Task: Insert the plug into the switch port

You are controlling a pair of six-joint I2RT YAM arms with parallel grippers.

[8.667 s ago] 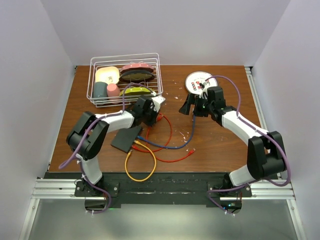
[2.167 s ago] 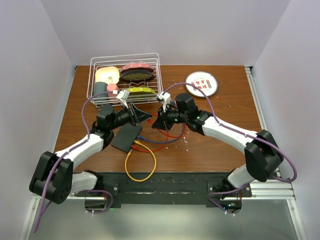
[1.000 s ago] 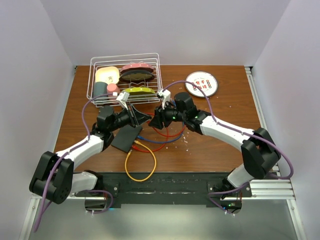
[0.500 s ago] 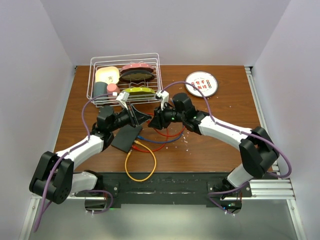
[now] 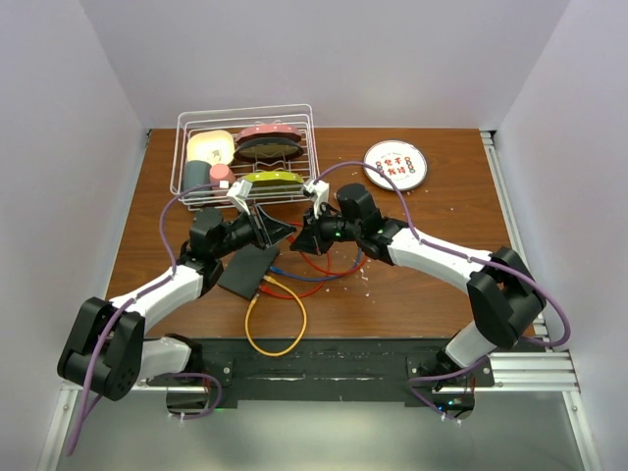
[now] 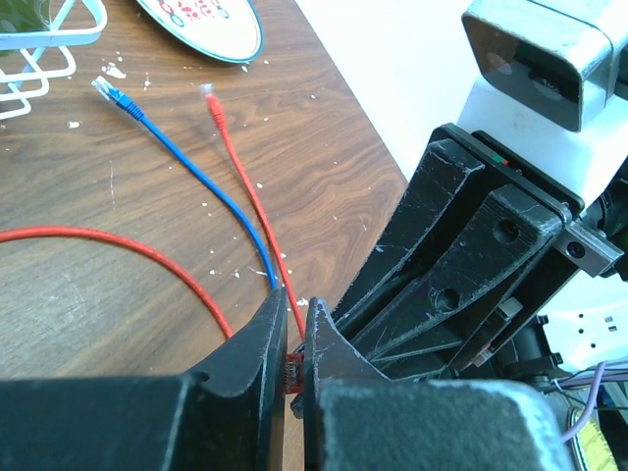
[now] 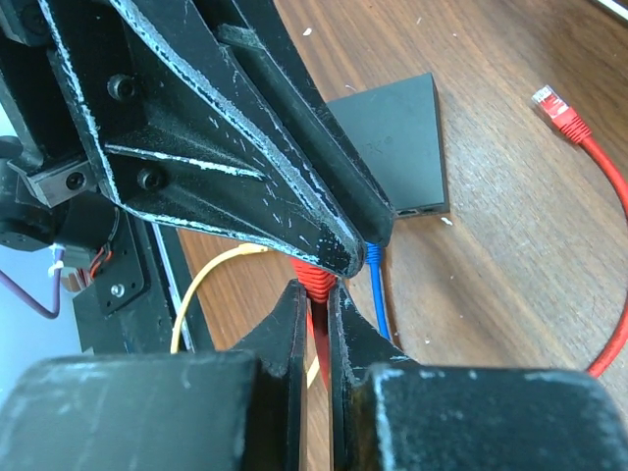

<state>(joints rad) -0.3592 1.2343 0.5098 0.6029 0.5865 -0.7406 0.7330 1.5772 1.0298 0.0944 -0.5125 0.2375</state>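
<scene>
Reaching inward from opposite sides, both arms stretch well above the wooden table (image 5: 432, 285) and meet tip to tip near its middle. The left gripper (image 6: 297, 306) has its jaws pressed onto the red plug (image 7: 314, 278). The right gripper (image 7: 316, 292) pinches the same red plug from the facing side. The black switch (image 5: 248, 270) lies flat on the table, just beneath the left gripper.

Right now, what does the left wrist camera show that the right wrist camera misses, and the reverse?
Only the left wrist view: the white disc, a basket corner and the loose blue plug. Only the right wrist view: the switch and the yellow cable. Both: the red cable pinched where the left claw and right claw meet, both shut on it, with the blue cable alongside.
</scene>
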